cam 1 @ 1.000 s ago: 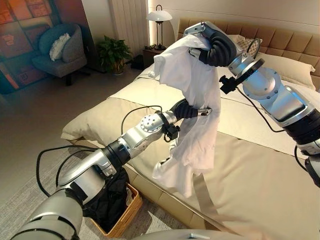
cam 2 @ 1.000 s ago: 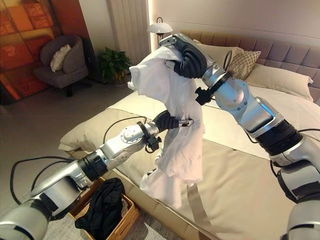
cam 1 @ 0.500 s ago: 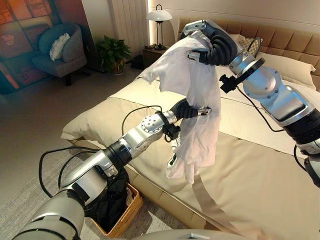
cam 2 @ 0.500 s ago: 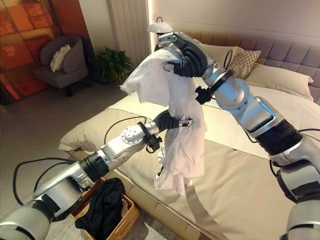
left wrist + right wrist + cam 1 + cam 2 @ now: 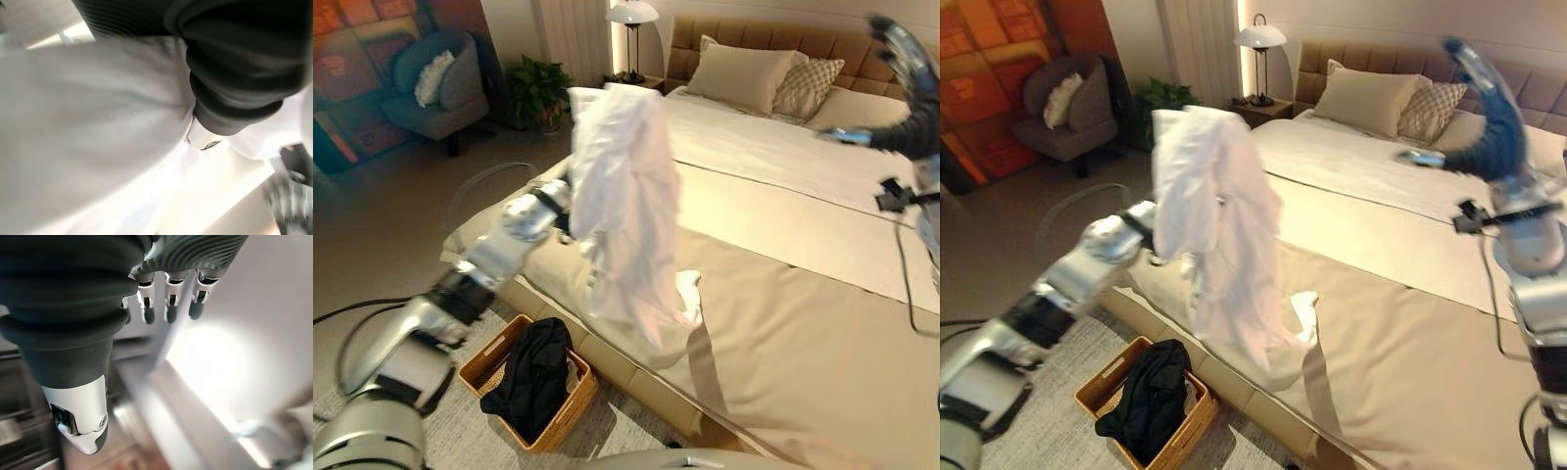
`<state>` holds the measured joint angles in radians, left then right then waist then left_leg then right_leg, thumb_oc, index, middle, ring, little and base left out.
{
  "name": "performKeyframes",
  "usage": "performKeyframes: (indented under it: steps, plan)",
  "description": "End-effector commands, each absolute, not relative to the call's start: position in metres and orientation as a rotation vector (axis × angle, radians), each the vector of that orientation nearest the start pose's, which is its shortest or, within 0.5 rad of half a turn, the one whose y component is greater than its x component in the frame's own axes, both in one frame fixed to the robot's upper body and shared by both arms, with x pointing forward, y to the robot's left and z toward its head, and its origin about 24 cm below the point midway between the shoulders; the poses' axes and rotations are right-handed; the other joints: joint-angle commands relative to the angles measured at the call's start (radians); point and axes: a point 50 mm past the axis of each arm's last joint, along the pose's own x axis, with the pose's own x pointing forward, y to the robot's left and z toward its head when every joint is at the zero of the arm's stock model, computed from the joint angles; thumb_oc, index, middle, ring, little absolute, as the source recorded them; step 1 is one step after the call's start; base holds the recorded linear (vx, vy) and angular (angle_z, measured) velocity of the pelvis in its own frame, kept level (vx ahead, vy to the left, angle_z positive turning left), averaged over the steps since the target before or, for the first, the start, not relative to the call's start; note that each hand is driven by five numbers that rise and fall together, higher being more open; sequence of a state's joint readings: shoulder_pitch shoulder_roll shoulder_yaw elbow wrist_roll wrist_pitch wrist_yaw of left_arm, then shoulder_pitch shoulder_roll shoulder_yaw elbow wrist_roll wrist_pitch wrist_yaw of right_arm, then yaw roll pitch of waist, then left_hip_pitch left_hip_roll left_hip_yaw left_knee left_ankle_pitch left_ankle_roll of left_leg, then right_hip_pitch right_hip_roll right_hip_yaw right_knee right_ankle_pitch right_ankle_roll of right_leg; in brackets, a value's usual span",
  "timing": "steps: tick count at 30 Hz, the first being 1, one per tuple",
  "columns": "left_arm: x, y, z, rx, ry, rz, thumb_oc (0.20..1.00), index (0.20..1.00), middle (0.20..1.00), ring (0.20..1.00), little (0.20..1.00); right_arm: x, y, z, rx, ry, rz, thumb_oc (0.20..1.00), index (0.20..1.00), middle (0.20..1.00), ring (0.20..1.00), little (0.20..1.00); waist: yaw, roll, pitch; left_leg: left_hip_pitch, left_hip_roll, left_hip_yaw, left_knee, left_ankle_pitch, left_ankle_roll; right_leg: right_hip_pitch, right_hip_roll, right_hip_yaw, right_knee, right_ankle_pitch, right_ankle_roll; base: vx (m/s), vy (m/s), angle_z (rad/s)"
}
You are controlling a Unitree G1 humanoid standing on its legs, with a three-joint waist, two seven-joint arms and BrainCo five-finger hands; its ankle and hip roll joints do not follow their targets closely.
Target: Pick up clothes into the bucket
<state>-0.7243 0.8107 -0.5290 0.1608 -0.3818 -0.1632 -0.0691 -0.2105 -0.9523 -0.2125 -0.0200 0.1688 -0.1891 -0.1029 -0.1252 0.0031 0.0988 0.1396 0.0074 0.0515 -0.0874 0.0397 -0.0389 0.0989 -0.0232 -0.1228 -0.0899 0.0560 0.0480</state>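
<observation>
A white shirt (image 5: 622, 196) hangs over the near side of the bed, its lower end trailing on the cover. My left hand (image 5: 562, 194) reaches in from the left and is buried in the shirt at mid height. In the left wrist view the thumb (image 5: 210, 132) lies tight against the white cloth (image 5: 88, 127). My right hand (image 5: 1491, 117) is raised over the far right of the bed near the pillows, open and holding nothing, its fingers (image 5: 168, 303) straight. A wicker basket (image 5: 1102, 387) stands on the floor by the bed with black clothes (image 5: 1151, 392) in it.
The bed (image 5: 803, 294) has a beige cover, with pillows (image 5: 744, 73) at the headboard. A lamp (image 5: 1261, 39) stands on a nightstand, with a plant (image 5: 536, 90) and a grey armchair (image 5: 435, 83) beyond. A pale rug (image 5: 1048, 411) lies under the basket.
My right hand let go of the shirt's top and swung away to the right. The shirt now hangs from the left hand alone, shifted left towards the bed's edge. The camera has also turned.
</observation>
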Motion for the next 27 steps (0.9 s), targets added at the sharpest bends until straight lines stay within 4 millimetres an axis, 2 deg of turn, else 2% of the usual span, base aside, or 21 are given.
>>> performKeyframes:
  steps: [1, 2, 3, 4, 8, 10, 12, 13, 14, 17, 18, 19, 20, 21, 23, 27]
  plan:
    - [0.327, 0.198, 0.245, 0.700, -0.591, -0.328, 0.200, 0.200, 0.200, 0.200, 0.200, 0.250, -0.338, 0.212, -0.694, -0.451, -0.345, 1.000, 1.000, 1.000, 1.000, 1.000, 0.005, -0.044, -0.057, -0.037, 0.006, -0.001, 0.099, -0.092, 0.004, -0.015, -0.104, -0.025, 0.100, -0.051, 0.106, 0.00, 0.000, 0.00]
    - [0.313, 0.233, 0.255, 0.792, -0.584, -0.217, 0.200, 0.200, 0.200, 0.200, 0.200, 0.230, -0.362, 0.163, -0.640, -0.260, -0.426, 1.000, 1.000, 1.000, 1.000, 1.000, 0.004, -0.041, -0.046, -0.040, 0.006, 0.004, 0.103, -0.087, 0.006, -0.022, -0.104, -0.022, 0.103, -0.047, 0.104, 0.02, 0.012, -0.04]
    - [0.313, 0.233, 0.254, 0.792, -0.582, -0.216, 0.200, 0.200, 0.200, 0.200, 0.200, 0.230, -0.362, 0.162, -0.641, -0.258, -0.423, 1.000, 1.000, 1.000, 1.000, 1.000, 0.002, -0.040, -0.051, -0.038, 0.006, 0.003, 0.100, -0.093, 0.006, -0.020, -0.103, -0.021, 0.101, -0.052, 0.106, 0.02, 0.014, -0.06]
    - [0.306, 0.243, 0.257, 0.812, -0.580, -0.189, 0.200, 0.200, 0.200, 0.200, 0.200, 0.224, -0.363, 0.149, -0.617, -0.214, -0.432, 1.000, 1.000, 1.000, 1.000, 1.000, 0.000, -0.037, -0.051, -0.039, 0.006, 0.003, 0.101, -0.094, 0.006, -0.024, -0.102, -0.020, 0.103, -0.054, 0.105, 0.04, 0.008, -0.04]
    - [0.283, 0.287, 0.281, 0.897, -0.588, -0.021, 0.200, 0.200, 0.200, 0.200, 0.200, 0.188, -0.367, 0.046, -0.359, 0.119, -0.499, 1.000, 1.000, 1.000, 1.000, 1.000, 0.005, -0.030, -0.035, -0.049, 0.006, 0.003, 0.107, -0.095, 0.006, -0.032, -0.102, -0.019, 0.108, -0.056, 0.104, 0.00, 0.000, 0.00]
    - [0.270, 0.304, 0.289, 0.923, -0.590, 0.045, 0.200, 0.200, 0.200, 0.200, 0.200, 0.170, -0.358, 0.002, -0.280, 0.275, -0.494, 1.000, 1.000, 1.000, 1.000, 1.000, 0.009, -0.032, -0.025, -0.060, 0.005, 0.000, 0.116, -0.096, 0.004, -0.038, -0.103, -0.021, 0.111, -0.056, 0.103, 0.00, 0.000, 0.00]
    - [0.260, 0.320, 0.287, 0.926, -0.568, 0.105, 0.200, 0.200, 0.200, 0.200, 0.200, 0.153, -0.344, -0.036, -0.249, 0.433, -0.464, 1.000, 1.000, 1.000, 1.000, 1.000, 0.019, -0.032, -0.014, -0.071, 0.005, -0.003, 0.124, -0.097, 0.002, -0.044, -0.104, -0.025, 0.110, -0.054, 0.103, -0.01, -0.004, -0.02]
    - [0.259, 0.320, 0.287, 0.926, -0.567, 0.107, 0.200, 0.200, 0.200, 0.200, 0.200, 0.154, -0.344, -0.036, -0.250, 0.433, -0.461, 1.000, 1.000, 1.000, 1.000, 1.000, 0.016, -0.032, -0.014, -0.071, 0.005, -0.003, 0.124, -0.097, 0.002, -0.045, -0.105, -0.026, 0.111, -0.054, 0.103, -0.03, -0.007, 0.01]
    - [0.251, 0.331, 0.283, 0.918, -0.557, 0.157, 0.200, 0.200, 0.200, 0.200, 0.200, 0.138, -0.328, -0.065, -0.267, 0.585, -0.386, 1.000, 1.000, 1.000, 1.000, 1.000, 0.031, -0.033, 0.001, -0.087, 0.004, -0.009, 0.134, -0.096, 0.001, -0.053, -0.106, -0.029, 0.112, -0.053, 0.102, -0.04, -0.003, 0.03]
    - [0.244, 0.343, 0.270, 0.919, -0.518, 0.219, 0.200, 0.200, 0.200, 0.200, 0.200, 0.121, -0.313, -0.093, -0.249, 0.723, -0.339, 1.000, 1.000, 1.000, 1.000, 1.000, 0.038, -0.037, 0.030, -0.119, 0.000, -0.016, 0.155, -0.095, 0.000, -0.073, -0.109, -0.033, 0.119, -0.050, 0.100, -0.06, 0.007, 0.03]
    - [0.243, 0.343, 0.270, 0.920, -0.517, 0.220, 0.200, 0.200, 0.200, 0.200, 0.200, 0.121, -0.313, -0.093, -0.249, 0.723, -0.338, 1.000, 1.000, 1.000, 1.000, 1.000, 0.036, -0.037, 0.029, -0.120, 0.000, -0.016, 0.155, -0.096, 0.000, -0.074, -0.109, -0.033, 0.119, -0.051, 0.100, -0.11, 0.022, 0.03]
    - [0.242, 0.349, 0.255, 0.901, -0.487, 0.259, 0.200, 0.200, 0.200, 0.200, 0.200, 0.109, -0.305, -0.110, -0.229, 0.818, -0.339, 1.000, 1.000, 1.000, 1.000, 1.000, 0.044, -0.041, 0.059, -0.151, -0.005, -0.024, 0.176, -0.096, 0.000, -0.095, -0.112, -0.037, 0.129, -0.049, 0.098, -0.14, 0.024, 0.03]
    - [0.241, 0.350, 0.248, 0.889, -0.477, 0.281, 0.200, 0.200, 0.200, 0.200, 0.200, 0.106, -0.301, -0.115, -0.215, 0.844, -0.351, 1.000, 1.000, 1.000, 1.000, 1.000, 0.048, -0.045, 0.079, -0.169, -0.008, -0.027, 0.186, -0.095, 0.000, -0.109, -0.113, -0.036, 0.136, -0.047, 0.096, -0.14, 0.024, 0.05]
    - [0.241, 0.350, 0.248, 0.889, -0.478, 0.283, 0.200, 0.200, 0.200, 0.200, 0.200, 0.107, -0.301, -0.115, -0.215, 0.843, -0.351, 1.000, 1.000, 1.000, 1.000, 1.000, 0.046, -0.044, 0.079, -0.173, -0.008, -0.027, 0.190, -0.096, 0.000, -0.112, -0.113, -0.036, 0.138, -0.048, 0.096, -0.15, 0.022, 0.17]
    - [0.241, 0.354, 0.232, 0.842, -0.459, 0.327, 0.200, 0.200, 0.200, 0.200, 0.200, 0.104, -0.288, -0.127, -0.231, 0.913, -0.291, 1.000, 1.000, 1.000, 1.000, 1.000, 0.055, -0.051, 0.121, -0.221, -0.012, -0.037, 0.216, -0.095, 0.002, -0.154, -0.116, -0.038, 0.156, -0.044, 0.093, -0.15, 0.023, 0.24]
    - [0.245, 0.359, 0.217, 0.829, -0.423, 0.388, 0.200, 0.200, 0.200, 0.200, 0.200, 0.113, -0.278, -0.127, -0.241, 0.898, -0.237, 1.000, 1.000, 1.000, 1.000, 1.000, 0.061, -0.068, 0.181, -0.288, -0.016, -0.047, 0.253, -0.093, 0.007, -0.215, -0.118, -0.038, 0.187, -0.041, 0.088, -0.13, 0.029, 0.05]
